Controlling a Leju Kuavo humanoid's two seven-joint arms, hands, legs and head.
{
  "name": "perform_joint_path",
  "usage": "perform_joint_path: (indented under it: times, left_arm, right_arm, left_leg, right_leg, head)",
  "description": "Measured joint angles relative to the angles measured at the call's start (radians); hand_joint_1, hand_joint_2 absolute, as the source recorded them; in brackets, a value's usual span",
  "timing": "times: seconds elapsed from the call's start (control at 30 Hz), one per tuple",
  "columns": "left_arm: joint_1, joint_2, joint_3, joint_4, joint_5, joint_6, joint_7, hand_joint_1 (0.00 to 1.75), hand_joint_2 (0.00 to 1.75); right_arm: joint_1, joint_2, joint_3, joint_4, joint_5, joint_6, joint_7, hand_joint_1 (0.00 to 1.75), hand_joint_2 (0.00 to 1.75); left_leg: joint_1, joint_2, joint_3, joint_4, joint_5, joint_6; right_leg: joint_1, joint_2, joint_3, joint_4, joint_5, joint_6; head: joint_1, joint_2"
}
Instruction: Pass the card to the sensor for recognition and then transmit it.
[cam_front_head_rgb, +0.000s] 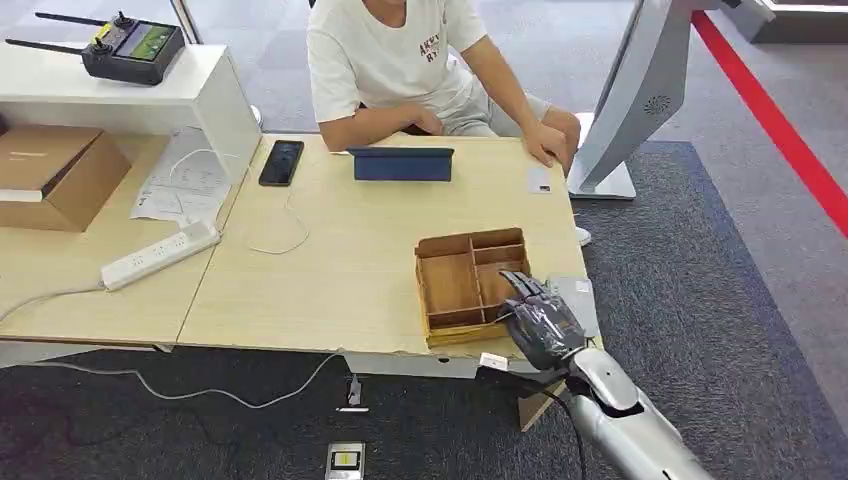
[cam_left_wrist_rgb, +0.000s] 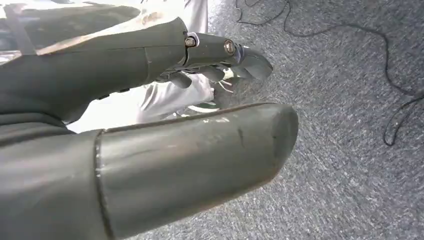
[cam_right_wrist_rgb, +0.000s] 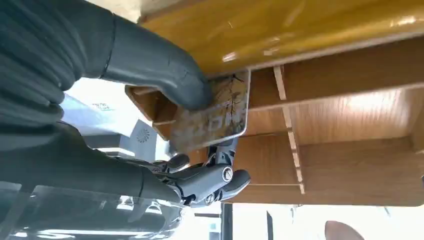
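Currently right hand (cam_front_head_rgb: 538, 318) sits over the near right corner of the wooden tray (cam_front_head_rgb: 447, 285), at the front edge of the surface (cam_front_head_rgb: 330, 270). Right wrist view: card (cam_right_wrist_rgb: 212, 116) pinched between thumb (cam_right_wrist_rgb: 157, 65) and the darker fingers (cam_right_wrist_rgb: 212, 180) under it, so the fingers are holding the card. Card is worn, with a pale rim, held inside or just above a tray compartment next to a divider; cannot tell if it touches the tray floor.

Left hand (cam_left_wrist_rgb: 150, 130) hangs over grey carpet (cam_left_wrist_rgb: 350, 150), fingers (cam_left_wrist_rgb: 220, 50) extended, nothing in them.

Person (cam_front_head_rgb: 400, 60) in a white T-shirt sits at the far side of the surface, 1 hand resting near a small pale card (cam_front_head_rgb: 539, 180). Blue tablet (cam_front_head_rgb: 401, 163) lies in front of the person, black phone (cam_front_head_rgb: 281, 162) beside it. White kiosk (cam_front_head_rgb: 640, 100) stands just off the far right corner. Power strip (cam_front_head_rgb: 160, 255), papers (cam_front_head_rgb: 185, 180), cardboard box (cam_front_head_rgb: 55, 175) on the left; remote controller (cam_front_head_rgb: 130, 45) on the white shelf.
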Motion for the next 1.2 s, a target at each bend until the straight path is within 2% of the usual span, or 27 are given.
perform_joint_path:
  times: [0.43,0.6,0.73,0.93,1.2]
  left_arm:
    - [0.000,0.000,-0.001,0.000,0.000,0.002,-0.008,0.00,0.00]
    - [0.000,-0.001,-0.001,0.000,0.002,0.002,-0.010,0.00,0.00]
    - [0.000,-0.001,-0.001,0.000,0.008,0.002,-0.011,0.00,0.00]
    - [0.000,-0.004,-0.005,0.000,0.008,0.004,-0.015,0.00,0.00]
    - [0.002,-0.006,-0.018,0.000,-0.005,0.004,-0.020,0.00,0.00]
  right_arm:
    - [-0.002,0.000,-0.001,0.000,0.005,-0.005,0.000,1.75,1.75]
    - [-0.006,0.005,-0.008,-0.002,-0.002,-0.040,-0.005,1.75,1.75]
    - [-0.010,0.005,-0.025,-0.052,0.003,-0.037,0.009,1.75,1.75]
    - [-0.060,-0.006,-0.082,-0.226,0.019,0.034,0.054,1.75,1.75]
    - [-0.116,-0.010,-0.155,-0.389,0.060,0.084,0.057,1.75,1.75]
  left_leg:
    - [0.000,0.000,0.000,0.000,0.000,0.000]
    - [0.000,0.000,0.000,0.000,0.000,0.000]
    - [0.000,0.000,0.000,0.000,0.000,0.000]
    - [0.000,0.000,0.000,0.000,0.000,0.000]
    - [0.000,0.000,0.000,0.000,0.000,0.000]
  right_leg:
    - [0.000,0.000,0.000,0.000,0.000,0.000]
    - [0.000,0.000,0.000,0.000,0.000,0.000]
    - [0.000,0.000,0.000,0.000,0.000,0.000]
    - [0.000,0.000,0.000,0.000,0.000,0.000]
    - [0.000,0.000,0.000,0.000,0.000,0.000]
  head:
    - [0.000,0.000]
    - [0.000,0.000]
    - [0.000,0.000]
    - [0.000,0.000]
    - [0.000,0.000]
